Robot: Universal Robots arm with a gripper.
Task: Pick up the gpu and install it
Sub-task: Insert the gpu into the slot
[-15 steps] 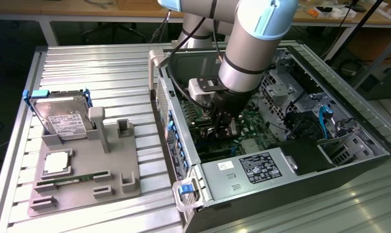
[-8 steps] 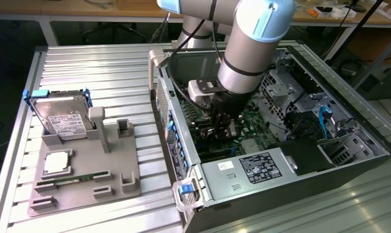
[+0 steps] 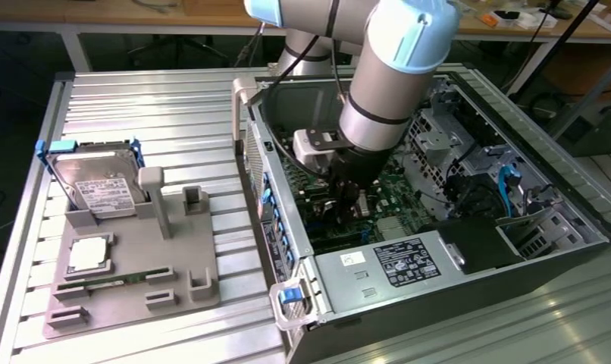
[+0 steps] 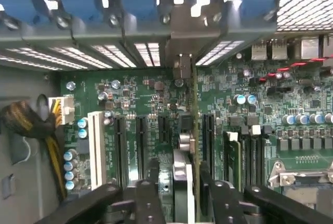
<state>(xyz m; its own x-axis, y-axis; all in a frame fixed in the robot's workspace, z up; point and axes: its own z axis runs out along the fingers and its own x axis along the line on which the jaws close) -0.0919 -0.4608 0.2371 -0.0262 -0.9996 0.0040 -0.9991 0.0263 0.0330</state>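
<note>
Open PC case (image 3: 457, 258) on the bench (image 3: 164, 106). Gpu (image 4: 186, 182) stands on edge in a motherboard (image 4: 145, 99) slot: thin green board, black shroud, silver bracket (image 4: 181, 42) at the case's rear. Hand (image 4: 179, 195) straddles it, fingers (image 4: 148, 198) slightly off either face, open. Hard drive (image 3: 98, 186) sits on the grey holder (image 3: 133, 288), exterior view's left.

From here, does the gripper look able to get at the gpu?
Probably yes: the gripper sits inside the open computer case, its fingers flanking the upright gpu with nothing between.
</note>
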